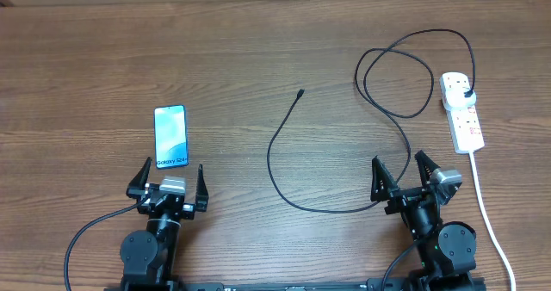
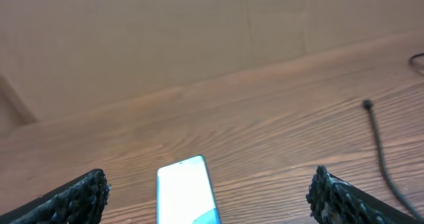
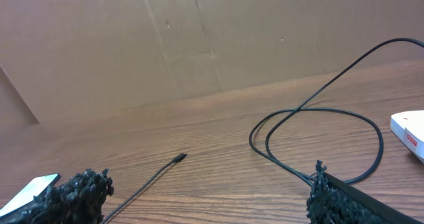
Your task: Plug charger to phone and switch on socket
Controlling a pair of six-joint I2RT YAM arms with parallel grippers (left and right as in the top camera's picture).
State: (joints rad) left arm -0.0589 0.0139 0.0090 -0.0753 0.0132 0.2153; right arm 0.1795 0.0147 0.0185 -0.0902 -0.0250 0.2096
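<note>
- Both arms sit at the near edge of the wooden table (image 1: 258, 50). The left gripper (image 1: 172, 166) has its fingers spread wide, and so does the right gripper (image 1: 397, 157); neither holds anything.
- The phone (image 1: 170, 137) lies flat and screen-up just beyond the left fingertips, its short end with the small text nearest them. It looks slim, smooth and glass-faced, so it will likely skid on the wood if pushed. A steadying pinch across its long edges seems safest, with no pressure on the screen.
- The charger (image 1: 269, 153) sweeps in a slack arc across mid-table, from beside the right gripper outward. It is thin and limp, looks light, and would flop or trail if lifted mid-run.
- Its connector tip (image 1: 300, 92) rests free on the wood, well apart from the phone. The best hold is probably just behind the tip, where the lead is stiffest, so the end can be aimed at the port.
- Farther out the cable crosses itself in a loose loop, which may drag.
- The socket (image 1: 462, 110) lies far right with the black plug head (image 1: 466, 94) apparently already seated in it. The strip looks light and may shift under a press on its switch.
</note>
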